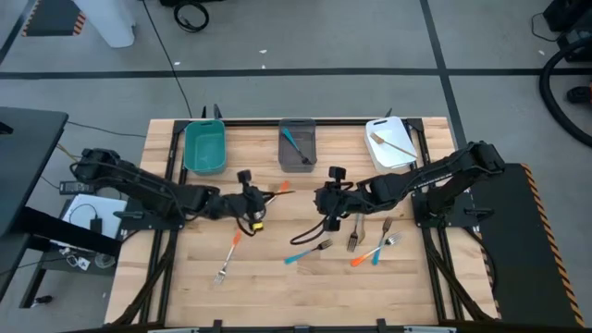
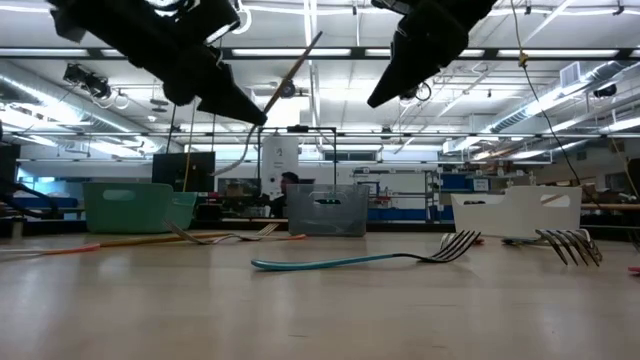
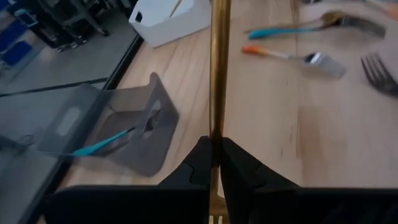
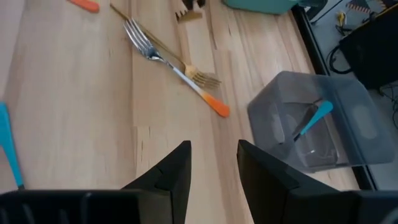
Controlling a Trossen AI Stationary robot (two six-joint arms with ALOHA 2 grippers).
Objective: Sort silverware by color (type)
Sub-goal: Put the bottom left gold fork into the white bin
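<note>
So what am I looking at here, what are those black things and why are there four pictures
Two robot arms at a wooden table, sorting forks by handle colour. One picture looks straight down, one looks level across the tabletop, and the other two come from cameras on each wrist. The left hand is shut on a gold fork, lifted off the table. The right hand is open and holds nothing. At the back stand a teal bin, a grey bin with a blue fork in it, and a white bin. More forks lie loose on the wood.

Orange-handled fork btwn grippers; loose forks (image 1: 356, 242) clutter front-right, bins (image 1: 298, 144) line far edge.
</note>
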